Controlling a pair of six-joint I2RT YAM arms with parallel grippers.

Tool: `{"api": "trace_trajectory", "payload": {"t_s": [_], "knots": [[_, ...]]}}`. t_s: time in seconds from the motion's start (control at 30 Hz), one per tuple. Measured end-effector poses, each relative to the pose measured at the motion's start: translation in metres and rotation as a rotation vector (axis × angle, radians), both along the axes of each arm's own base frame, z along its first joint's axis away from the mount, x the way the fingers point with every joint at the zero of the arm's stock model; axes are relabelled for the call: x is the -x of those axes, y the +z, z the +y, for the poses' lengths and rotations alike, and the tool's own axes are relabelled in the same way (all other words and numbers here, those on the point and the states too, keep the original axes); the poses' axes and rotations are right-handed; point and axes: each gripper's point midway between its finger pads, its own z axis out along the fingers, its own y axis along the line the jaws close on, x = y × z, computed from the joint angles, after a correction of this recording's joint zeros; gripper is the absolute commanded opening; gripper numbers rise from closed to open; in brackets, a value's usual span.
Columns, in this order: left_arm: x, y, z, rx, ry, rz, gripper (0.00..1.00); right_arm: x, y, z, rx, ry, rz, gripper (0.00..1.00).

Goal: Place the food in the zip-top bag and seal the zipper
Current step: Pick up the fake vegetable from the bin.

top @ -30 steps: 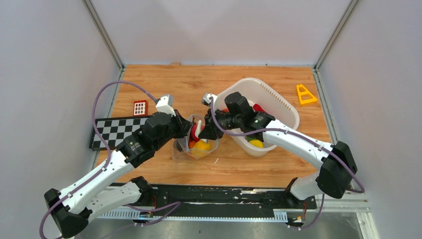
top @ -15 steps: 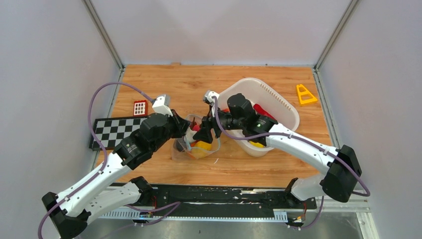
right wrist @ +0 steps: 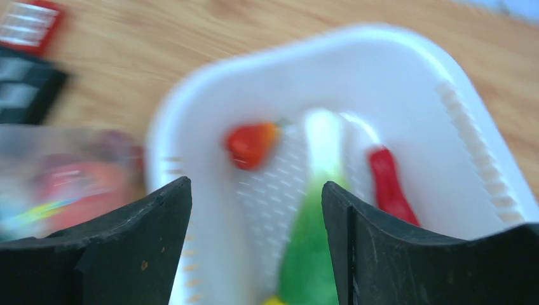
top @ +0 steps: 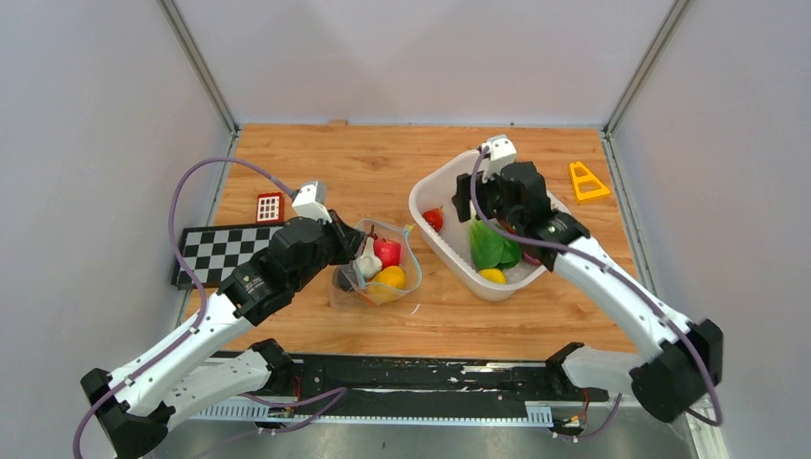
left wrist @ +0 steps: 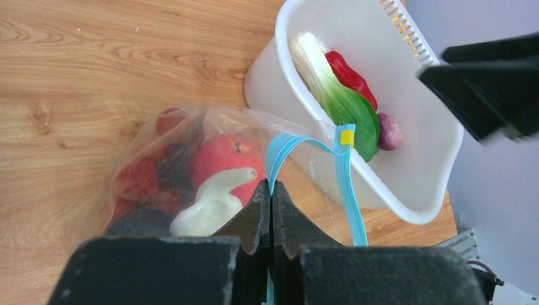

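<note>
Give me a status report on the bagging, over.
Left gripper shut on the zipper, holding the zip-top bag open. Right gripper open, empty, over the white basket. Red apple bagged, zipper unsealed. Nothing blocking.

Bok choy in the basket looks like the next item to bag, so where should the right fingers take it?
Probably the bok choy by its narrow white stalk, from above, right fingers closing across it: it lies flat in the basket, leaves wider.

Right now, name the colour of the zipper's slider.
Yellow slider on teal zipper; left wrist view.
</note>
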Motion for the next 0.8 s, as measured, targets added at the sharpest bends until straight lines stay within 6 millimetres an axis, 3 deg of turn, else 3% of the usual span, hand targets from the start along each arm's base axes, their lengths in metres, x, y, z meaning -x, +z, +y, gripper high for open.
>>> {"api": "trace_trajectory", "payload": {"t_s": [0.07,0.13,0.23,0.33,0.47,0.67,0.8], "knots": [[0.0,-0.001,0.0,-0.001,-0.001,0.002,0.01,-0.034,-0.04,-0.043,0.084,-0.168,0.099,0.67],[-0.001,-0.002,-0.001,-0.004,-0.003,0.006,0.01,-0.054,-0.09,-0.078,0.173,-0.285,0.225,0.63],[-0.001,-0.003,-0.002,-0.006,-0.005,0.009,0.01,-0.063,-0.145,-0.116,0.264,-0.386,0.377,0.6],[-0.001,-0.003,-0.002,-0.005,-0.004,0.008,0.01,-0.066,-0.178,-0.135,0.313,-0.435,0.464,0.59],[0.0,-0.001,-0.001,-0.002,-0.003,0.004,0.01,-0.074,-0.198,-0.145,0.359,-0.464,0.49,0.59],[0.0,-0.001,-0.001,-0.001,-0.003,0.003,0.01,-0.092,-0.212,-0.151,0.414,-0.482,0.467,0.62],[0.0,-0.001,-0.001,-0.001,-0.002,0.002,0.01,-0.097,-0.222,-0.153,0.444,-0.482,0.47,0.58]]}}
